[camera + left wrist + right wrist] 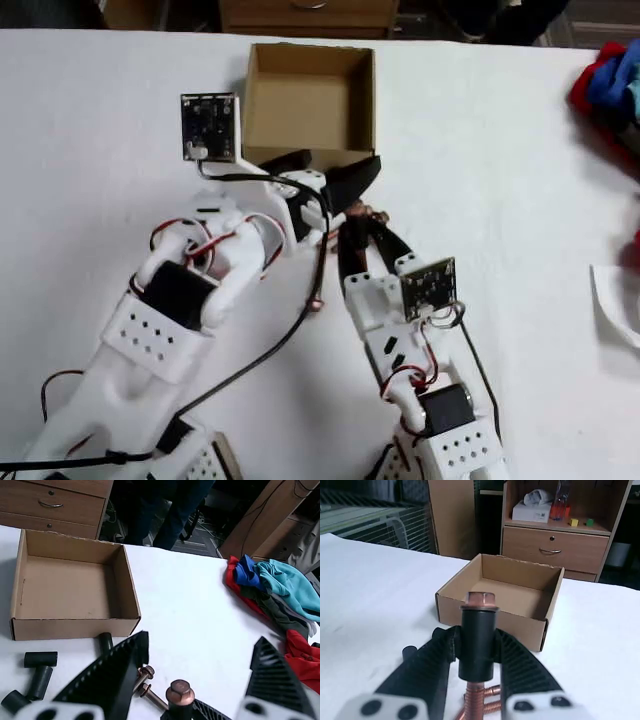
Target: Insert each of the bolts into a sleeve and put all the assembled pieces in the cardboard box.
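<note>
The white tabletop (365,575) runs out ahead of the right claw (477,642) to a far edge. Straight beyond the claw, past that edge, stands a wooden cabinet (517,540) with a metal-handled drawer (570,550) and an open shelf (555,510) above it. Beside the cabinet rises a tall wooden panel (452,517), and the space past it is dark.

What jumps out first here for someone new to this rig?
First, the right gripper, jaws shut on a black sleeve with a copper bolt standing upright through it, just in front of the empty cardboard box. Then the left gripper, jaws wide open, close to the loose bolts on the table, with spare sleeves lying by the box's front wall.
</note>
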Motion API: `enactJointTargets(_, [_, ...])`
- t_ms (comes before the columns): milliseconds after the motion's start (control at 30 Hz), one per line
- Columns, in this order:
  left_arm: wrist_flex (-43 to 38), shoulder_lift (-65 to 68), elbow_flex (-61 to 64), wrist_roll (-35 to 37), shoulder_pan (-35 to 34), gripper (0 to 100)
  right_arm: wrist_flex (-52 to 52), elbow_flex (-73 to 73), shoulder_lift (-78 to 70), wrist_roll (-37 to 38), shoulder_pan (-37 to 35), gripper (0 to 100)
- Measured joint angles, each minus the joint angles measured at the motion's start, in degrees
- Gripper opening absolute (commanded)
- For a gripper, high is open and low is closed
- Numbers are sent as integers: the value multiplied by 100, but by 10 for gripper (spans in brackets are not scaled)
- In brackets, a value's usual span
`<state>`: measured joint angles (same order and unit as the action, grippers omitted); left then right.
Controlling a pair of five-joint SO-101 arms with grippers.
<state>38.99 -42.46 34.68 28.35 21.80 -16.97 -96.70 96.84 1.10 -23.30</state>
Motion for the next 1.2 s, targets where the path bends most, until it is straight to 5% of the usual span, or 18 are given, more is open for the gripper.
enactJointTargets(400, [905, 9, 229, -193, -1512, 300, -914, 70, -9, 0, 1222, 20])
enactJointTargets(667, [1662, 0, 949, -2752, -2725, 276, -2259, 1565, -774, 360, 958, 20])
enactJointTargets(767, [1521, 0, 1363, -3710, -3138, 244, -2198, 2391, -1969, 765, 967, 20])
enactJointTargets(933, [607, 0, 2321, -4000, -3771, 199, -2286, 4589, -5037, 976, 1046, 20])
enactJointTargets(1200, [-1582, 0, 3859, -3851, -4185, 181, -3666, 10418, -10488, -114, 1046, 20])
